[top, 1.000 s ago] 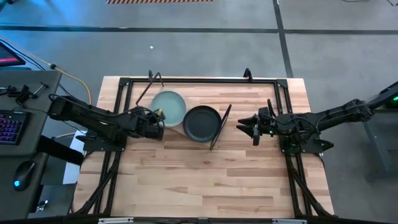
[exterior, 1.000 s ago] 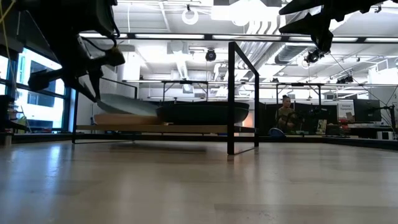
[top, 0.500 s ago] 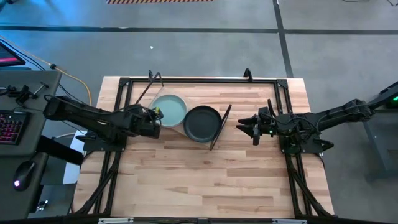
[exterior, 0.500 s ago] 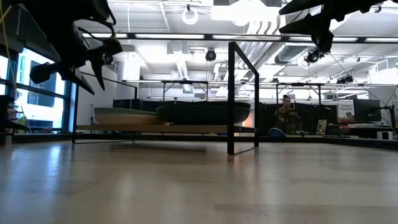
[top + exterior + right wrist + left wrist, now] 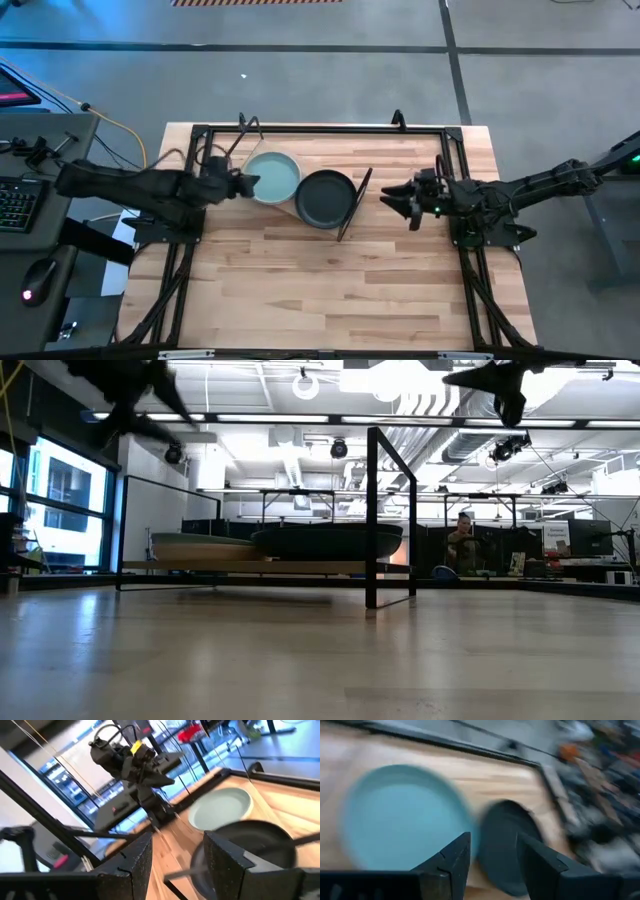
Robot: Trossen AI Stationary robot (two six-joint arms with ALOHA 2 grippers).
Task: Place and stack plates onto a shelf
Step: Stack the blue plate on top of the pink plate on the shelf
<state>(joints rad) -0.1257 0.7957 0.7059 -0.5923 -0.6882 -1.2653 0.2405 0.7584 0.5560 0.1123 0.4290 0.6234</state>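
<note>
High view: left claw [image 5: 247,183] open beside mint plate [image 5: 272,177].

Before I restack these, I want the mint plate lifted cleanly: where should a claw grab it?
Pinch the mint plate at its rim on the edge facing the left claw, coming in low from that side. It lies flat on a tan plate on the shelf, and the black plate crowds its opposite edge, so the left rim looks free.
</note>
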